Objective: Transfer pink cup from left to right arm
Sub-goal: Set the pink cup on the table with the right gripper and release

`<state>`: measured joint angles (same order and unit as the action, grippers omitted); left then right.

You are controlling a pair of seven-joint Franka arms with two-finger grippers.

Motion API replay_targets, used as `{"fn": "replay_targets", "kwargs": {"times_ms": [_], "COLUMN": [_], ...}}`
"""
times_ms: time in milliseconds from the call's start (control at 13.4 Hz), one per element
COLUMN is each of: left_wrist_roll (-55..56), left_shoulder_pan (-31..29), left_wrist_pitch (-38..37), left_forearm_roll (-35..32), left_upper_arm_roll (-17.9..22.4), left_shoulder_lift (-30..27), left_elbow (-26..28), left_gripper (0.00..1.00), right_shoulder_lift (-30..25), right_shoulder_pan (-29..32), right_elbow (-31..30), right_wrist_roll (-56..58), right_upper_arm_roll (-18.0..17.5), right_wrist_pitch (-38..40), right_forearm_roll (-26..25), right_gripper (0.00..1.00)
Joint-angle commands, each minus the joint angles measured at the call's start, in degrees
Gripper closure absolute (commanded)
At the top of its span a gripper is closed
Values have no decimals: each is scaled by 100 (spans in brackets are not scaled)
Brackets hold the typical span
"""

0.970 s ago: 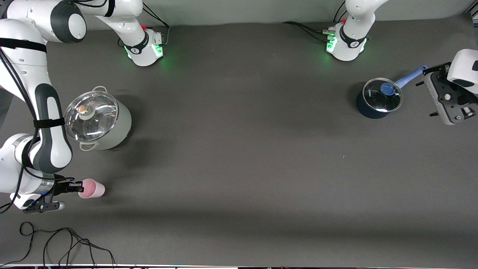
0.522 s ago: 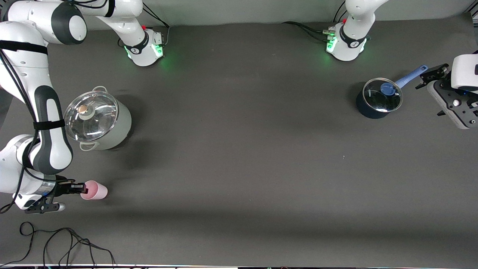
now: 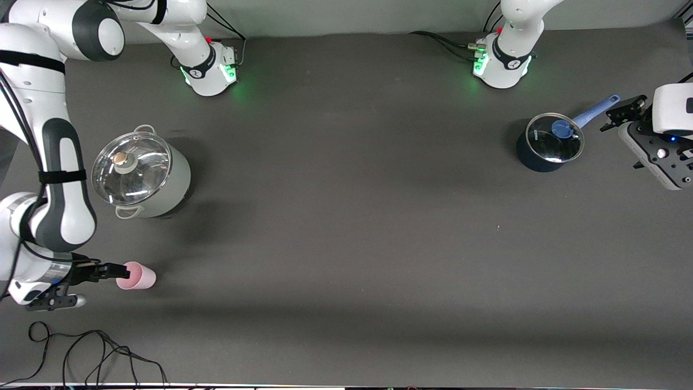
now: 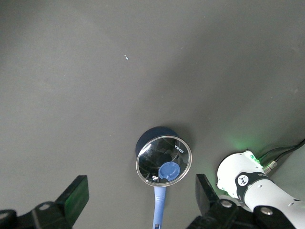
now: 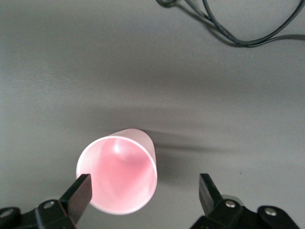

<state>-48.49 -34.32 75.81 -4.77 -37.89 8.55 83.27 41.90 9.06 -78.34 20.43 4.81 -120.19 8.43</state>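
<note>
Across the front view, a dark grey table (image 3: 346, 227) carries the pink cup (image 3: 136, 275), upright, nearer the camera than the lidded grey pot (image 3: 142, 176). Since a second ago the right gripper (image 3: 111, 269) has let go of the cup.

From the left wrist, the left gripper (image 4: 140, 202) hangs released above the blue saucepan (image 4: 163, 159), glass-lidded.

From the right wrist, the cup's inside shows nothing in it; a black cable (image 5: 238, 26) lies near.
</note>
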Motion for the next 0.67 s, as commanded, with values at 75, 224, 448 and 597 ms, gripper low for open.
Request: {"fn": "replay_targets", "kwargs": {"times_ms": [75,224,448,597], "left_wrist_roll": [112,68,417,1143], "left_shoulder_pan": [40,49,83,145], "left_wrist_pitch": [-22,-13,39,293], "left_forearm_roll": [-139,-174,-566,-859], "left_upper_arm_roll": [-8,-8,-17,-44], "left_shoulder_lift": [68,68,76,164], "left_elbow": [-118,-127,-127,-109], "left_gripper": [0,0,0,0], "right_shoulder_lift": [-935,-1523,-2219,-2623], "right_shoulder_pan": [-71,-71,-80,-254], "right_elbow": [-102,-111,-120,-137], "right_wrist_roll": [-135,-371,-539,-759], "right_upper_arm_roll": [151,169,195,178], "right_wrist_pitch": [1074,1680,2297,2700], "right_forearm_roll": [-227,-237,-280,-482], "right_gripper": [1,1,0,0]}}
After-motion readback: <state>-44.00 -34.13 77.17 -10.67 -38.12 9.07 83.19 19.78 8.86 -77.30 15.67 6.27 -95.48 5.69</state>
